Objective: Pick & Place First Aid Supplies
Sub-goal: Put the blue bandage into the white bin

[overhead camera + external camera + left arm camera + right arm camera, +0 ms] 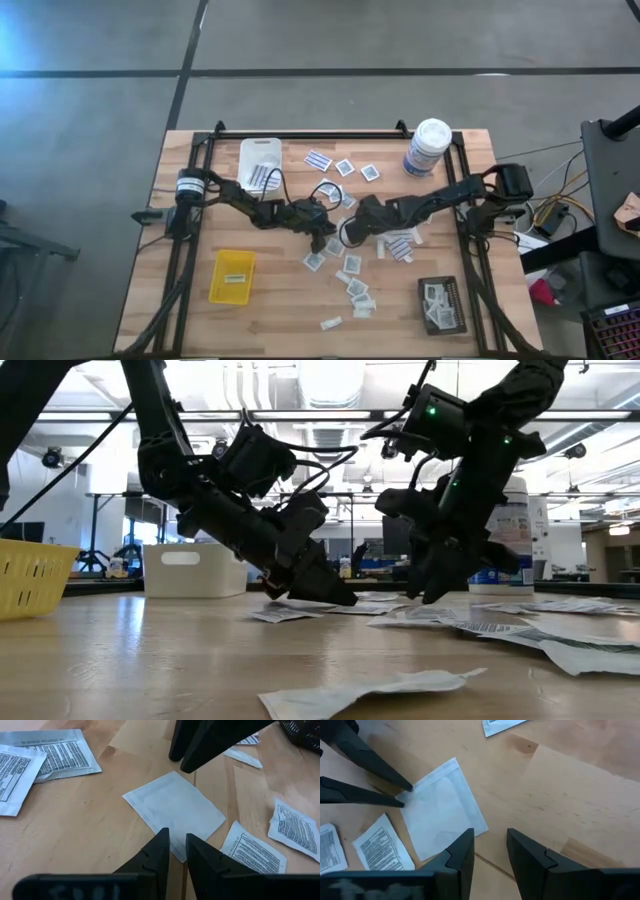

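Nearest the low camera, a crumpled white packet [375, 690] is seen lying on the worktop [130, 660] at the bottom centre of the frame. At the left of the high view a yellow tray [232, 277] is found at lower left, and a white tray [260, 162] at upper left holds striped strips. Toward the centre, the left pincer [330, 237] is lowered to the wood, its fingers [152, 857] parted by a narrow gap and set at the edge of a plain white square packet [175, 810]; whether that edge is pinched cannot be told. Facing it across the same packet [442, 810], the right pincer [355, 232] is held released, its two fingers [462, 855] apart with bare wood between them and the packet's corner just beside one finger. Around both pincers the first aid supplies [350, 285] are scattered over the middle of the worktop, with more squares at upper centre. At upper right a white canister [428, 146] is stood upright, and at lower right a black tray [441, 304] holds several packets.
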You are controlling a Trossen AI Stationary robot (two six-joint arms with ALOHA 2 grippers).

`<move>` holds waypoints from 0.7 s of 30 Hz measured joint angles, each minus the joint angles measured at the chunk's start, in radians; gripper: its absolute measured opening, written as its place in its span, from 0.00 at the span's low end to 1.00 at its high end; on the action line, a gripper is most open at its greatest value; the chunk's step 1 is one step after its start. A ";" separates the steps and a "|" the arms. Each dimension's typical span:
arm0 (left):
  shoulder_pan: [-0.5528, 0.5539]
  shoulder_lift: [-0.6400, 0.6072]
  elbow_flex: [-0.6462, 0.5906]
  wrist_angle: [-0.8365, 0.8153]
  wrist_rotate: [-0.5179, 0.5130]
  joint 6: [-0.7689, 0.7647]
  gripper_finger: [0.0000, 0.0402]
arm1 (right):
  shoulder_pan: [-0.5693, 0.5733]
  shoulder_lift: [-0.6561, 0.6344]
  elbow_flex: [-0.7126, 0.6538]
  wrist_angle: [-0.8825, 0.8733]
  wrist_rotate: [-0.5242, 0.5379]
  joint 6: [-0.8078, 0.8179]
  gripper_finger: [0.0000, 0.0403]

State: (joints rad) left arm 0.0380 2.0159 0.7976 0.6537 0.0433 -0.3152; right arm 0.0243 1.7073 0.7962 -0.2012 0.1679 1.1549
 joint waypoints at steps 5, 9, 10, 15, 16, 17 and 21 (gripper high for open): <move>-0.003 0.000 0.000 0.003 0.000 0.002 0.19 | -0.020 0.000 -0.002 0.015 -0.049 -0.023 0.29; -0.008 -0.002 -0.003 0.015 -0.001 0.012 0.19 | -0.034 0.001 -0.002 0.016 -0.093 -0.037 0.29; -0.008 -0.005 -0.004 0.025 -0.001 0.023 0.19 | -0.035 0.001 -0.002 0.015 -0.093 -0.038 0.29; -0.012 -0.018 -0.004 0.035 0.008 0.069 0.17 | -0.035 0.001 -0.003 0.016 -0.089 -0.056 0.29; -0.014 -0.021 -0.005 0.035 0.011 0.079 0.17 | -0.035 0.001 -0.003 0.016 -0.089 -0.055 0.29; -0.015 -0.026 -0.005 0.034 0.011 0.088 0.16 | -0.035 0.001 -0.003 0.017 -0.089 -0.056 0.29; -0.022 -0.032 -0.006 0.041 0.007 0.124 0.15 | -0.035 0.002 -0.003 0.018 -0.089 -0.071 0.29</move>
State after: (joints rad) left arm 0.0157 1.9835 0.7919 0.6950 0.0499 -0.1914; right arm -0.0105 1.7096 0.7933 -0.1829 0.0788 1.0842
